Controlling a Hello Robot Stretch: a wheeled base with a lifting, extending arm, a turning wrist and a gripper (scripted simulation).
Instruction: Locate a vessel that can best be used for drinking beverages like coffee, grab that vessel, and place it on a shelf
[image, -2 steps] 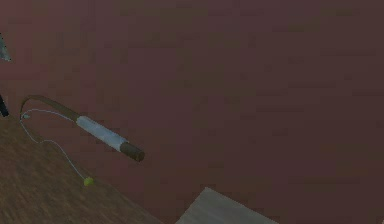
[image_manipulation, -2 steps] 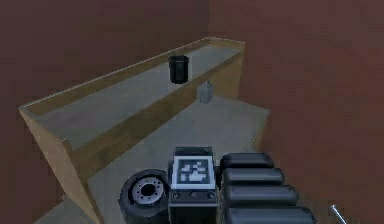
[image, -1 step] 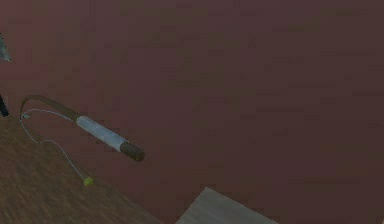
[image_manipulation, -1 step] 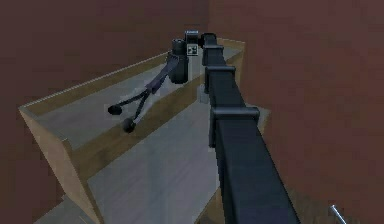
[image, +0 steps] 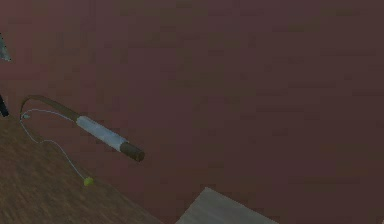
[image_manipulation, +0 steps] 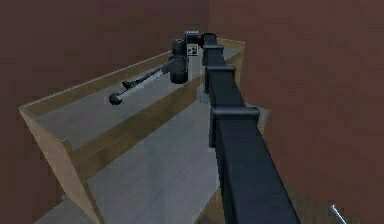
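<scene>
Your one gripper (image_manipulation: 122, 96) is out at the end of the dark square arm bar (image_manipulation: 240, 130). Its thin fingers (image_manipulation: 145, 82) point toward the arm side view's left, along the grey top board of the tan wooden stepped shelf (image_manipulation: 85, 118). The fingertips sit against that board in the picture; over it or touching it, can't tell. Grip state: cannot tell, but no vessel is held.

The drinking vessel: can't place it for sure. There is a dark stubby lump (image_manipulation: 180, 62) at the gripper's body, near the board's far end, just left of the white marker squares (image_manipulation: 191, 36). It is gripper hardware, not a cup.

Judgement: the vessel is still to be found and grabbed. That puts you on the finding step, and the coming move is mostly sideways, to the right, not downward.

Forward view: a brown stick with a white wrapped middle (image: 105, 135) leans over a brown wooden surface (image: 35, 190), beside a thin wire ending in a small yellow-green ball (image: 88, 181). None of these is cup-shaped.
</scene>
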